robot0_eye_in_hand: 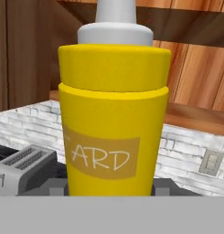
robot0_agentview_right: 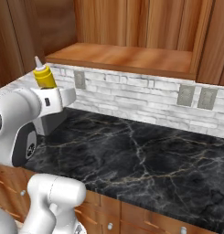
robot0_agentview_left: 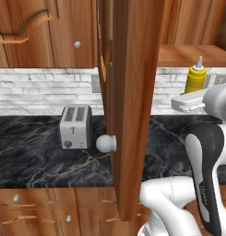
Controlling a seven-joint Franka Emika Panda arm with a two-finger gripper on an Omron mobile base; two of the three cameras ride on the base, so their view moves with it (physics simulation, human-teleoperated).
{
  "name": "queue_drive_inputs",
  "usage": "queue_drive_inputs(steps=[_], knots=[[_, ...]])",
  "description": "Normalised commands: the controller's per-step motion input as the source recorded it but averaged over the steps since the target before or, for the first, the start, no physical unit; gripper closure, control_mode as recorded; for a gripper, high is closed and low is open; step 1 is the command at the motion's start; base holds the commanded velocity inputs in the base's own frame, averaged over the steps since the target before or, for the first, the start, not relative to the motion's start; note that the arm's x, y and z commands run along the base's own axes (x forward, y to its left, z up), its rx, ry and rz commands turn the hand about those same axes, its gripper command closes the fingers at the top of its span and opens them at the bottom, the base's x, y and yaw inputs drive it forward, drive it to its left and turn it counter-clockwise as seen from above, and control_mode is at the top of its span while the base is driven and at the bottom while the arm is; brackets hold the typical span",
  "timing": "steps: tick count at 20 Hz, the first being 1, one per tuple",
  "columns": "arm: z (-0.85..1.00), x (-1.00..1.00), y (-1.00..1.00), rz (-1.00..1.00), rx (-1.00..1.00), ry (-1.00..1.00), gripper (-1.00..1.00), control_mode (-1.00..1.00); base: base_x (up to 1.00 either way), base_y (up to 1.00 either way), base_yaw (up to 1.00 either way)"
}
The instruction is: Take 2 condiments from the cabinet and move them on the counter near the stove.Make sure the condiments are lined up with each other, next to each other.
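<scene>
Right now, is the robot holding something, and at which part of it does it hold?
Yes. The jaws hold the yellow squeeze bottle upright at its lower body, near the base. Its white nozzle points up, and the bottle is in the air above the counter.

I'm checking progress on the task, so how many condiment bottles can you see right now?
1. The yellow bottle stands upright in the gripper, held up in front of the open cabinet, above the counter. A second one may be hidden behind the cabinet door.
</scene>
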Motion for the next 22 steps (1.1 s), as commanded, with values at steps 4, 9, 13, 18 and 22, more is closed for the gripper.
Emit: queue_drive_inputs(steps=[4, 9, 13, 18, 22], knots=[[0.00, 0.00, 0.00, 0.00, 0.00, 0.00, 1.00, 1.00, -0.40, 0.00, 0.03], [0.00, 0.00, 0.00, 0.00, 0.00, 0.00, 1.00, 1.00, -0.82, 0.00, 0.03], [0.00, 0.00, 0.00, 0.00, 0.00, 0.00, 1.00, 1.00, -1.00, -0.06, -0.01], [0.00, 0.00, 0.00, 0.00, 0.00, 0.00, 1.00, 1.00, -1.00, -0.36, -0.17], [0.00, 0.00, 0.00, 0.00, 0.00, 0.00, 1.00, 1.00, -1.00, -0.48, -0.20]])
